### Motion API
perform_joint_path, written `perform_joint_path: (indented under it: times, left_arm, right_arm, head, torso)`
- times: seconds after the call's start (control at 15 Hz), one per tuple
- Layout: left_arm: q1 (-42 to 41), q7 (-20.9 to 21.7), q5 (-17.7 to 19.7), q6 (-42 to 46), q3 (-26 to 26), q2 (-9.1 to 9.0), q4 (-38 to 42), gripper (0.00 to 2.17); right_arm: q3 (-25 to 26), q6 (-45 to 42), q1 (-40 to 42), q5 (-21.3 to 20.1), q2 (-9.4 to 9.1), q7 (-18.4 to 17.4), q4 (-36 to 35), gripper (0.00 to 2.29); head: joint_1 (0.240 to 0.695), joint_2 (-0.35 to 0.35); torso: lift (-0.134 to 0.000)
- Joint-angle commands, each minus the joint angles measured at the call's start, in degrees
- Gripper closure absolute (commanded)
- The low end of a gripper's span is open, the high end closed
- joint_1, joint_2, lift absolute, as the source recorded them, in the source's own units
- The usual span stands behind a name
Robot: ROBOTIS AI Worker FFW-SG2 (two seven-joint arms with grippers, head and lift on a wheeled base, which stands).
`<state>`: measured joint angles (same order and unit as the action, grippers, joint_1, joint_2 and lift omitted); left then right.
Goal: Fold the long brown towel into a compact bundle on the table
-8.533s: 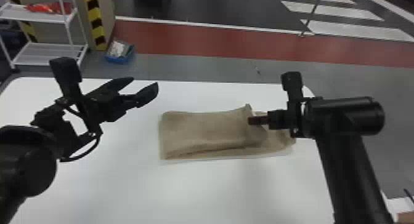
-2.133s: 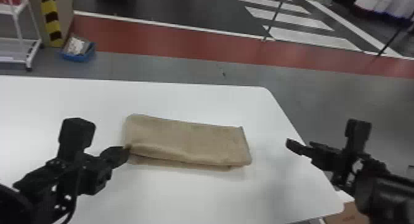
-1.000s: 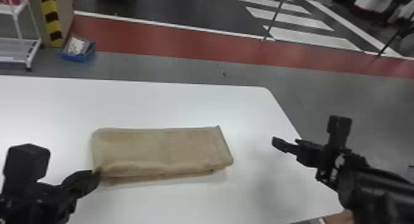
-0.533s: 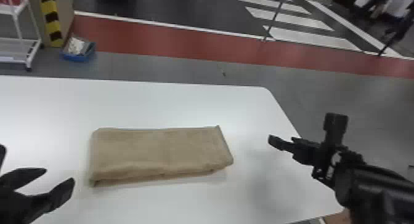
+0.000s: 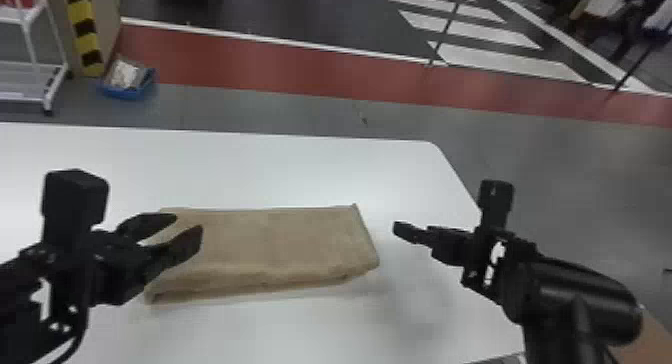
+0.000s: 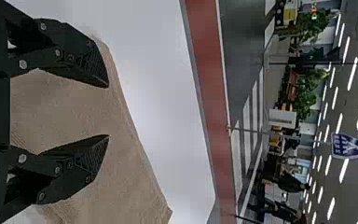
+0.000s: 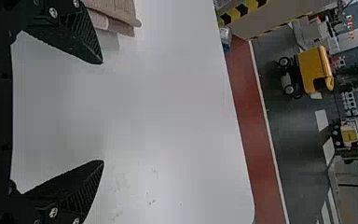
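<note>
One long brown cloth towel point(image 5: 280, 243) lies flat on the one white, smooth-topped worktop point(image 5: 300, 173), folded into a single oblong with its long sides running roughly along the worktop's far edge. It sits in from that edge and well apart from the right edge and the rounded far right corner. At least two layers show at its right end in the right wrist view.

Two black grippers, each with two flat fingers, are over the worktop. The left gripper point(image 5: 189, 225) is above the towel's left end; in the left wrist view, the two ribbed black fingers point(image 6: 91, 63) of the left gripper point(image 6: 108, 111) are spread, with brown cloth visible in the gap. Whether either touches the cloth, I cannot tell. The right gripper point(image 5: 404, 231) is near the towel's right end but apart from it, towards the worktop's right edge, its two fingers spread and nothing between them.

Past the far edge, on the floor, are one blue open box point(image 5: 127, 92) with pale and dark contents, one white metal rack point(image 5: 35, 80) and one yellow-and-black striped post point(image 5: 85, 33).
</note>
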<state>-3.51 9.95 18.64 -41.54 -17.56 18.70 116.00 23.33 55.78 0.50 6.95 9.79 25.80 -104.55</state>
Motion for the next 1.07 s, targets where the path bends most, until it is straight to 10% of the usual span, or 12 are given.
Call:
perform_joint_path:
  times: [0.0, 1.0]
  left_arm:
    - [4.2, 0.0, -0.2, 0.3, -4.5, -1.39, -5.6, 1.74]
    - [6.6, 0.8, -7.7, -1.7, -7.8, -2.62, -12.8, 1.75]
  right_arm:
    - [-2.1, 3.4, -0.8, 3.3, -0.29, 0.0, 0.1, 0.19]
    - [-9.8, 11.2, -7.7, 1.8, -0.29, 0.0, 5.1, 0.25]
  head:
    - [0.695, -0.346]
    - [0.695, -0.268]
  torso:
    - [-0.123]
    - [-0.123]
